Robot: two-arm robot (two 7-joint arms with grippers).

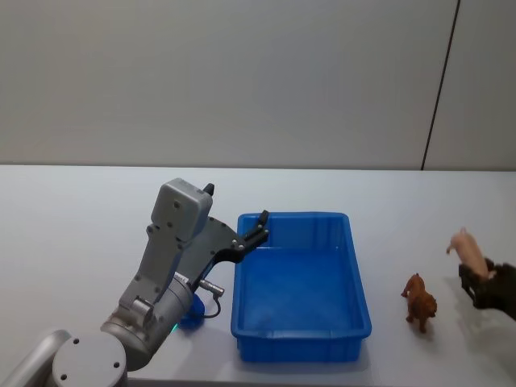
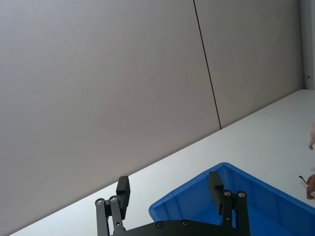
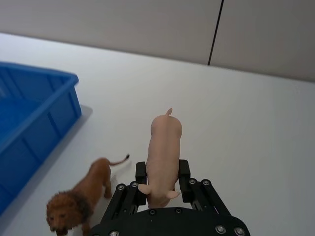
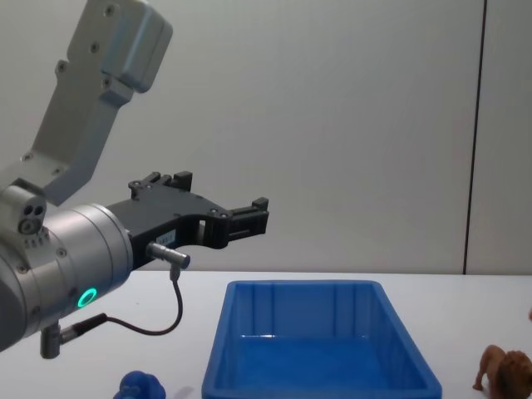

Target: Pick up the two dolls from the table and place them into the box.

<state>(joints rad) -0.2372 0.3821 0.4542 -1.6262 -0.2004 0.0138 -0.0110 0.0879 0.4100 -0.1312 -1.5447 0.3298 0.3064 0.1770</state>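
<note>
My right gripper [image 1: 476, 274] [image 3: 162, 176] is shut on the pale pink pig doll [image 1: 469, 251] [image 3: 165, 145], to the right of the box; the pig's curly tail points away from the wrist. A brown maned lion doll [image 1: 420, 300] [image 3: 78, 196] [image 4: 503, 370] stands on the table between the pig and the blue box [image 1: 298, 332] [image 3: 34, 123] [image 4: 316, 386]. Over the box's far left corner my left gripper [image 1: 258, 227] [image 2: 170, 189] [image 4: 249, 218] hovers, open and holding nothing. A lumpy blue figure [image 1: 192, 313] [image 4: 141, 386] lies left of the box, beneath the left arm.
The white table [image 1: 72, 242] stretches wide to the left and behind the box, up to a grey wall [image 1: 242, 81]. The box's inside shows nothing in it. The left arm's bulky grey links [image 1: 173, 242] rise beside the box's left wall.
</note>
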